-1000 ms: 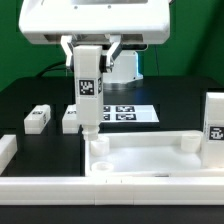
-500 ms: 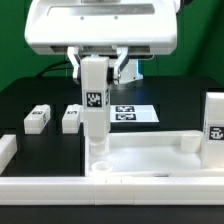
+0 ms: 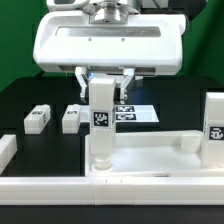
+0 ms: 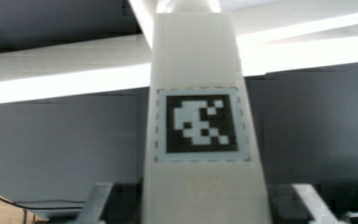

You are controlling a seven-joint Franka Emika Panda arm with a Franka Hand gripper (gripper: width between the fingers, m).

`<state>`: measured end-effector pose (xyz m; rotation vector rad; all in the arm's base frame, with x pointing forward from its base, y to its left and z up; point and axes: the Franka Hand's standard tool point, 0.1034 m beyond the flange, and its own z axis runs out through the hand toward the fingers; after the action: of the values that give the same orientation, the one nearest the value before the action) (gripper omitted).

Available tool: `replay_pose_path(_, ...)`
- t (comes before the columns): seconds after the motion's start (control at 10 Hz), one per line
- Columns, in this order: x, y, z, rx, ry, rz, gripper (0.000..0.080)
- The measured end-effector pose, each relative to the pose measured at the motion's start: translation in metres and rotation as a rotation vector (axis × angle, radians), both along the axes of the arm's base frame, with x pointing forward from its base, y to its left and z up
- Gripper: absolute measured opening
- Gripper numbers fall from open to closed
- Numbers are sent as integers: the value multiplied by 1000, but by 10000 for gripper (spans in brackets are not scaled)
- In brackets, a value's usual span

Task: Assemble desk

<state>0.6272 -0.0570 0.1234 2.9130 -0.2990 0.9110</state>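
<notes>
My gripper (image 3: 104, 84) is shut on a white desk leg (image 3: 102, 125) that carries a black-and-white tag, and holds it upright. The leg's lower end stands at the corner socket on the exterior view's left of the white rimmed tabletop (image 3: 150, 157). I cannot tell how deep it sits. In the wrist view the leg (image 4: 202, 90) fills the middle and hides the socket, with my gripper (image 4: 208, 208) around its near end and a finger (image 4: 108, 202) showing on each side of it. Another socket (image 3: 186, 142) shows at the tabletop's far right corner.
Two small white legs (image 3: 38, 118) (image 3: 72, 117) lie on the black table behind the tabletop. A tall tagged leg (image 3: 214, 118) stands at the exterior view's right. The marker board (image 3: 135, 113) lies behind the gripper. White border bars (image 3: 120, 192) run along the front and left.
The gripper has carried the leg down and toward the exterior view's right, from above the tabletop onto its corner socket.
</notes>
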Motion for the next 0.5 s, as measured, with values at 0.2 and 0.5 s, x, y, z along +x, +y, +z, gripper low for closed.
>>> replay_pose_path(0.2,0,-1,-5,-8,-4,-1,291)
replay_pose_path(0.5,-3,-3,-18,-13,11,-2,291)
